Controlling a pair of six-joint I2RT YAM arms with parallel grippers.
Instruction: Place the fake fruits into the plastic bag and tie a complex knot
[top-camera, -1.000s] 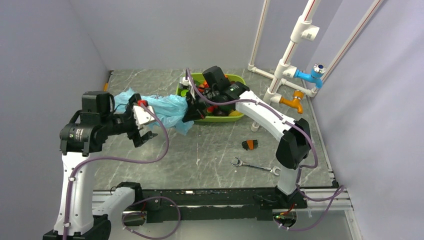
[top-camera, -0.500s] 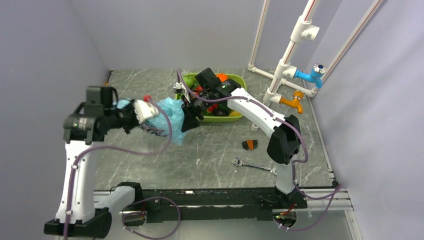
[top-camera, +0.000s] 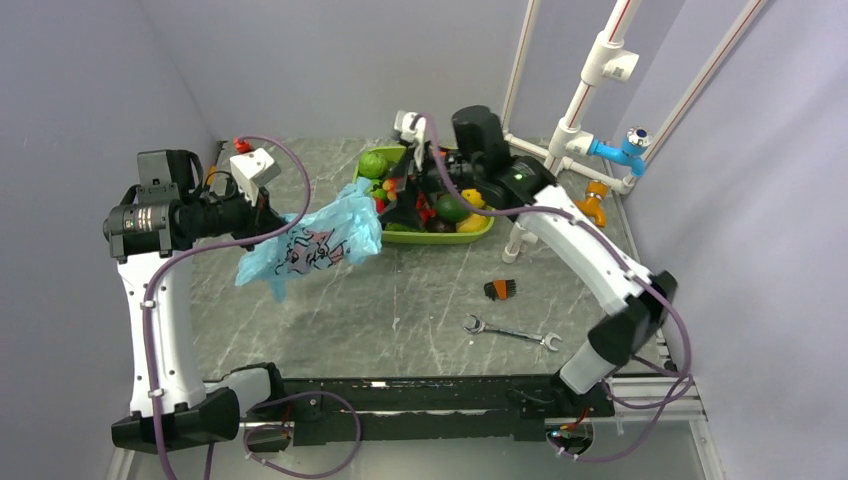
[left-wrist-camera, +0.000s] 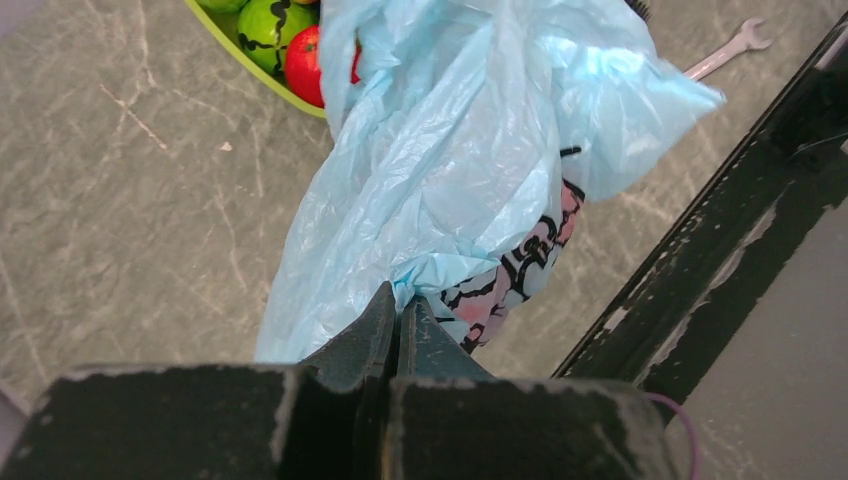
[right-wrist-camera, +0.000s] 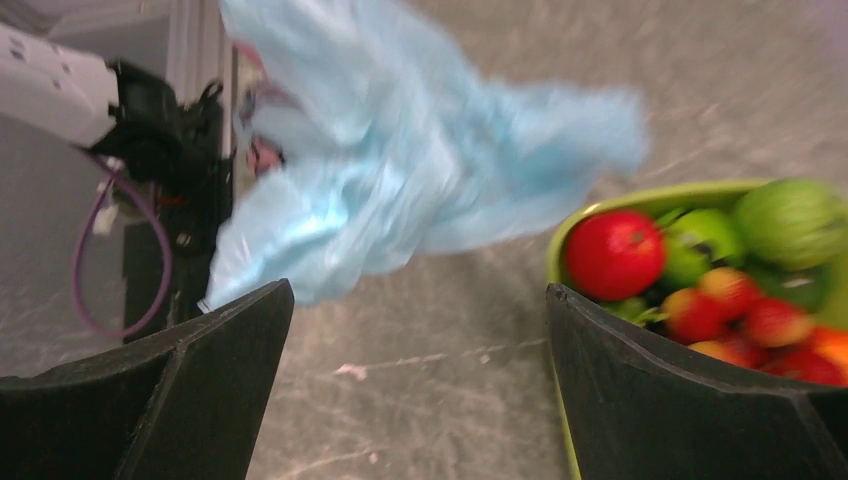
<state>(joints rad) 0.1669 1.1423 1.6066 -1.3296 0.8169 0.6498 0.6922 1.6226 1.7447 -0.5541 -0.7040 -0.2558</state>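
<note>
- Grey marbled table carries everything; both arms are bolted at its near edge.
- White pipe frame stands at the far right corner, with a blue and an orange fitting on it.
- Light-blue plastic bag, crinkled and printed with dark and pink figures, hangs over the left half of the table. Its right side reaches the left end of the tray.
- Lime-green tray sits toward the far edge, about the middle of the table.
- Left gripper is clenched on a fold of the bag, its fingertips pressed together around the thin plastic.
- Right gripper is released, fingers spread wide and holding nothing, above the left end of the tray beside the bag.
- Fake fruits, red, green, orange and yellow, lie heaped in the tray.
- Steel wrench lies flat toward the near right.
- Small orange-and-black brush sits between the wrench and the tray.
</note>
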